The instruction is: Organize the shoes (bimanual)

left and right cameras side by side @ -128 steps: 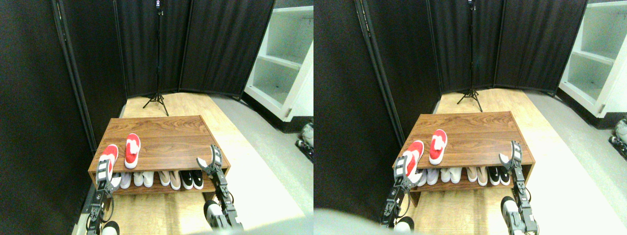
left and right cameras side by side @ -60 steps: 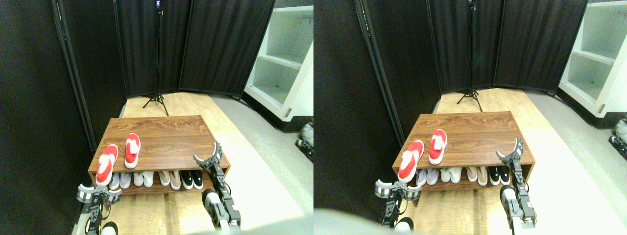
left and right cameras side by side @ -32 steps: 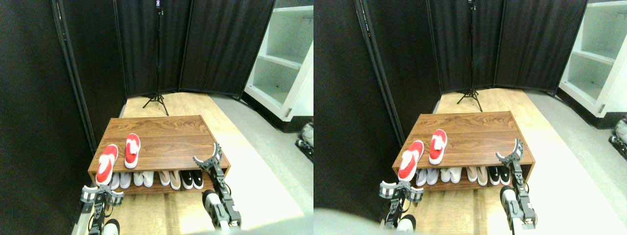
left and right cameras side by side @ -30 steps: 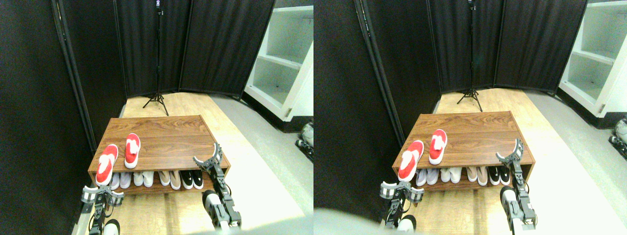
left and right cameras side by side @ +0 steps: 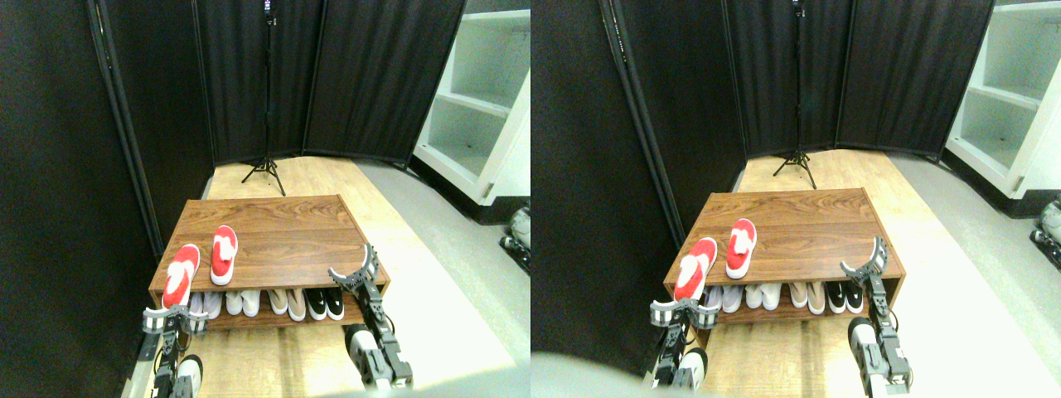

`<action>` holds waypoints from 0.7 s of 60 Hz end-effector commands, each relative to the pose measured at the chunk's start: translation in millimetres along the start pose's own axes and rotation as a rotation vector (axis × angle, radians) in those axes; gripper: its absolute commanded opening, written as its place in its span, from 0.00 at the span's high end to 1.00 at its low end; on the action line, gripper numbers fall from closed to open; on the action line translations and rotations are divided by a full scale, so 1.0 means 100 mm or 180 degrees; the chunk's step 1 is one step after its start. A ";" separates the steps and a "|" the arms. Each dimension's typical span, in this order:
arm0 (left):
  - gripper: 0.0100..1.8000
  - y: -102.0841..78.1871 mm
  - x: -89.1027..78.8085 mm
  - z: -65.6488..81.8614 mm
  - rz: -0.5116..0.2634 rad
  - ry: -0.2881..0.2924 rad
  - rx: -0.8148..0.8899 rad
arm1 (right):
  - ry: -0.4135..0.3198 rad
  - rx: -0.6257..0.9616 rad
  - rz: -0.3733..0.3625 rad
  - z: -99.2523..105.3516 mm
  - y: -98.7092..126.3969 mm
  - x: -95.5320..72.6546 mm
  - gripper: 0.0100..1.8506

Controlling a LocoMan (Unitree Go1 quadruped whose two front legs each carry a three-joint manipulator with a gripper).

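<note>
Two bright red slip-on shoes lie on the wooden rack's top point(left and right cameras side by side: 282, 236), toes pointing away. The left shoe point(left and right cameras side by side: 181, 275) hangs slightly over the front left edge, angled. The other red shoe point(left and right cameras side by side: 223, 254) sits a little farther back, beside it. My left gripper point(left and right cameras side by side: 173, 317) is open, in front of and just below the left shoe's heel, touching nothing. At the rack's front right corner my right gripper point(left and right cameras side by side: 355, 272) is open and empty.
White, beige and black pairs point(left and right cameras side by side: 273, 303) fill the lower shelf of the rack. A tripod point(left and right cameras side by side: 265, 170) stands behind it before black curtain screens. A white cabinet point(left and right cameras side by side: 481, 108) is at the right. Dark screen panels close the left side.
My left gripper has risen from below the rack toward the left shoe's heel. The right gripper has shifted only slightly. The shoes have not moved.
</note>
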 end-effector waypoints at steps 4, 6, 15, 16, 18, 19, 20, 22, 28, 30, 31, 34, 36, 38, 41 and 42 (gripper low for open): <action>0.00 0.03 0.09 0.03 -0.0130 -0.0061 -0.0087 | -0.0049 -0.0048 0.0166 0.06 0.06 0.00 0.54; 0.00 0.04 0.10 0.03 -0.0140 -0.0077 -0.0099 | -0.0050 -0.0058 0.0158 0.06 0.06 0.01 0.54; 0.00 0.07 0.14 0.01 -0.0089 -0.0090 -0.0157 | -0.0032 -0.0123 0.0158 0.08 0.06 0.02 0.55; 0.00 0.07 0.15 0.01 -0.0079 -0.0105 -0.0174 | -0.0036 -0.0121 0.0166 0.07 0.05 0.02 0.55; 0.00 0.08 0.16 0.00 -0.0073 -0.0113 -0.0179 | -0.0041 -0.0118 0.0180 0.07 0.05 0.03 0.55; 0.01 0.08 0.19 -0.01 -0.0071 -0.0074 -0.0196 | -0.0037 -0.0109 0.0190 0.07 0.06 0.04 0.55; 0.02 0.07 0.19 -0.02 -0.0069 -0.0060 -0.0206 | -0.0034 -0.0105 0.0189 0.07 0.07 0.04 0.55; 0.02 0.08 0.22 -0.03 -0.0071 -0.0028 -0.0207 | -0.0031 -0.0095 0.0191 0.06 0.08 0.04 0.55; 0.00 0.09 0.30 -0.06 -0.0045 0.0013 -0.0214 | -0.0001 -0.0064 0.0215 0.06 0.11 0.05 0.54; 0.01 0.09 0.33 -0.08 -0.0038 0.0017 -0.0200 | 0.0015 -0.0066 0.0162 0.06 0.12 0.05 0.54; 0.01 0.09 0.33 -0.08 -0.0038 0.0017 -0.0200 | 0.0015 -0.0066 0.0162 0.06 0.12 0.05 0.54; 0.00 0.10 0.38 -0.09 -0.0034 0.0037 -0.0171 | 0.0009 -0.0042 0.0187 0.06 0.10 0.07 0.54; 0.00 0.09 0.41 -0.09 -0.0030 0.0050 -0.0145 | -0.0004 -0.0049 0.0182 0.06 0.09 0.07 0.54; 0.00 0.09 0.44 -0.09 -0.0042 0.0069 -0.0142 | -0.0007 -0.0043 0.0156 0.07 0.09 0.07 0.54; 0.00 0.10 0.49 -0.08 -0.0061 0.0100 -0.0143 | 0.0000 -0.0062 0.0164 0.07 0.08 0.07 0.54; 0.00 0.10 0.49 -0.08 -0.0061 0.0100 -0.0143 | 0.0000 -0.0062 0.0164 0.07 0.08 0.07 0.54</action>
